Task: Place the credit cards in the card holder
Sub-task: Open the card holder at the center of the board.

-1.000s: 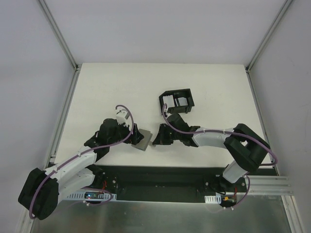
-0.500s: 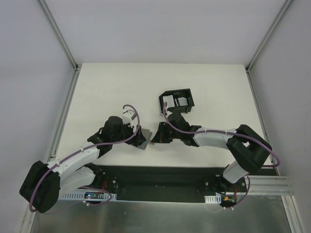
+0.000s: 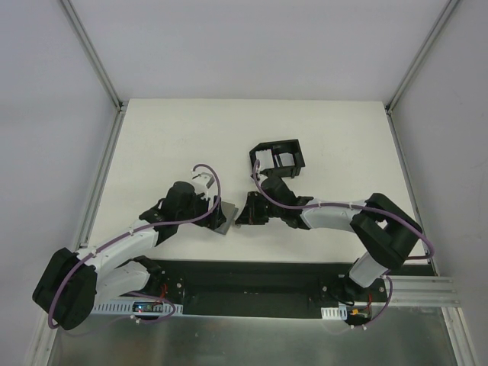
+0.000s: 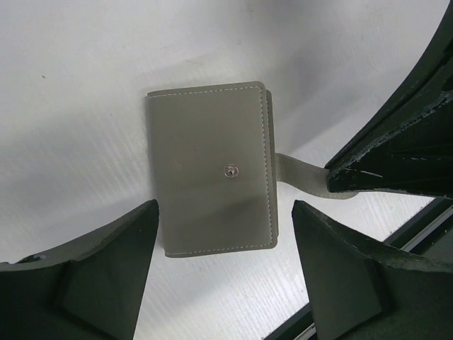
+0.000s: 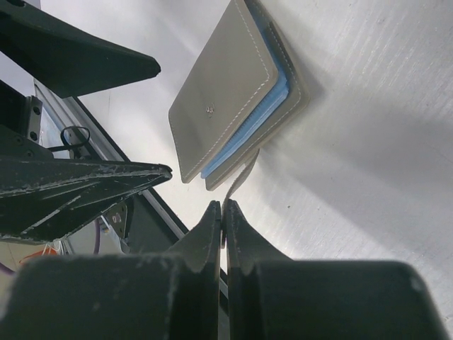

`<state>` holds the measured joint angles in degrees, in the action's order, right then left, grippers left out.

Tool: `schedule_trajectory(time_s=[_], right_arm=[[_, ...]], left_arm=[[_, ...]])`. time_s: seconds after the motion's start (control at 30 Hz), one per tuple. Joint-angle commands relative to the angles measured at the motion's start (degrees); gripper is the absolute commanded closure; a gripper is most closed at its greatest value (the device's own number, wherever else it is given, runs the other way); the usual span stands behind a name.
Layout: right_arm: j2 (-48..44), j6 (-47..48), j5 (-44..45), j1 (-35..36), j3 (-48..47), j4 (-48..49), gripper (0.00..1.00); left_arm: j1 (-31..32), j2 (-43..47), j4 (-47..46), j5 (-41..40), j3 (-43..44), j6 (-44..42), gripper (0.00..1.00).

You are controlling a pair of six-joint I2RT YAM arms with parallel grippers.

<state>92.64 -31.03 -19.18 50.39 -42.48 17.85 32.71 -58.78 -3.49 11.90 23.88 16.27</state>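
Left arm (image 3: 114,252) reaches forward and inward from its base, held low, wrist turned toward the centre. The left hand (image 4: 225,212) has its fingers (image 4: 106,269) spread wide with nothing gripped (the gap is plain in the wrist view). Right arm (image 3: 335,217) folds at the elbow and stretches leftward across the middle. The right hand (image 5: 223,211) has its fingers pressed together, pinching the card holder (image 5: 226,99) by its tab (image 5: 239,178). Hands face each other, tips near but not touching.
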Motion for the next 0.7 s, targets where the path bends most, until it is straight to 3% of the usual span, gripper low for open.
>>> schedule_trajectory(time_s=[0.0,0.5,0.67], right_arm=[[0.1,0.0,-0.6,0.1,-1.6,3.9,0.99],[-0.5,0.1,-0.4,-0.1,-2.4,4.0,0.99],[-1.9,0.2,0.3,-0.2,-2.6,2.4,0.99]], left_arm=[[0.5,0.8,0.4,-0.8,1.5,-1.4,0.25],[2.2,-4.9,5.0,3.0,7.5,-7.0,0.3],[3.6,-7.5,7.2,0.4,9.2,-6.8,0.33]])
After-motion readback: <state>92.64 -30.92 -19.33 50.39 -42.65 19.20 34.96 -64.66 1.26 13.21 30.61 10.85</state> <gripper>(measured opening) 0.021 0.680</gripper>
